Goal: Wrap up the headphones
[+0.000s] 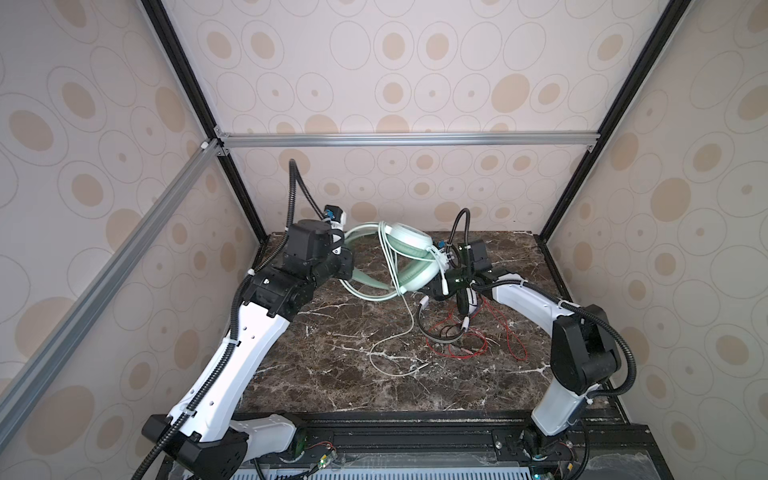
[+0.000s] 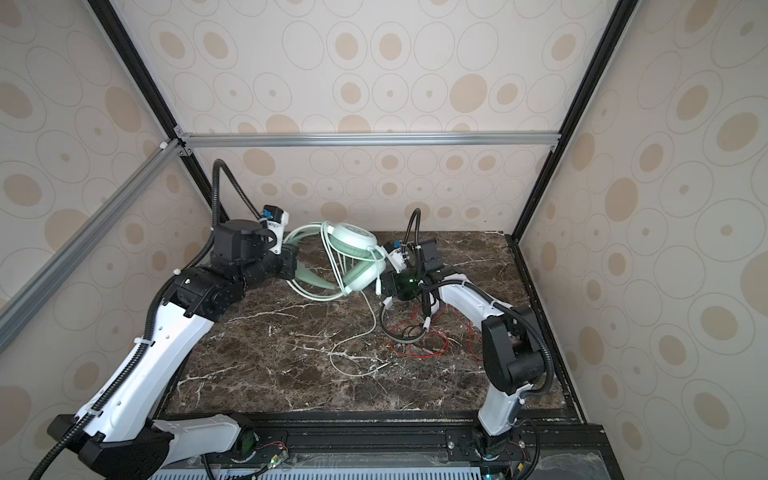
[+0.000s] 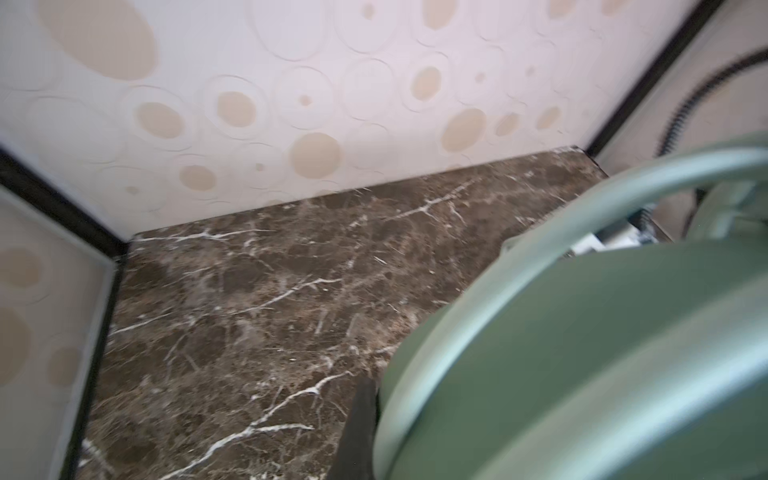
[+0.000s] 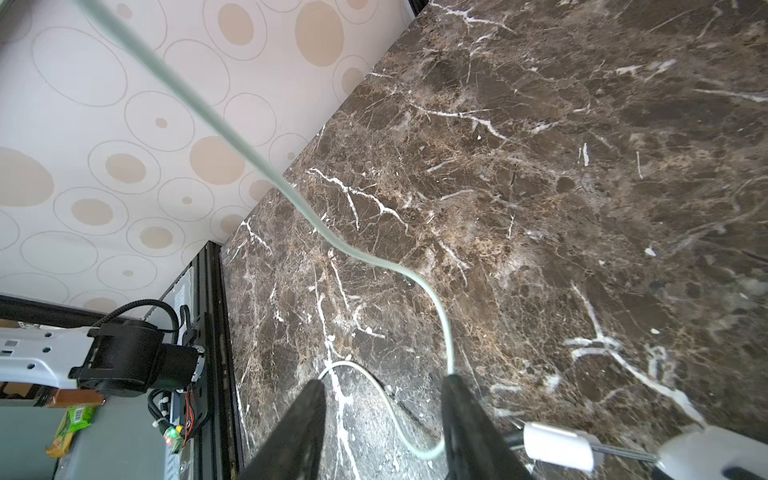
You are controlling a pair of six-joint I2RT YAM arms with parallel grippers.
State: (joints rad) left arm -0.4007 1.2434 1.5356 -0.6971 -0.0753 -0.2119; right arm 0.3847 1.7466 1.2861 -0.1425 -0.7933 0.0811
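Wrap mid-turn: left gripper (image 1: pixel 347 259), clenched, apparently pinches the mint-green headset (image 1: pixel 409 249) by its band above the table's (image 1: pixel 332 374) rear; right gripper (image 4: pixel 383 381) gapes, pale green cable (image 4: pixel 266 174) loose between its fingers (image 4: pixel 291 428), so we judge regrasping comes next.

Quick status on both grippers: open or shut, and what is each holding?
Left gripper: shut on the green headphones, gripping the headband.
Right gripper: open, holding nothing; the pale cable runs loose past its fingers.
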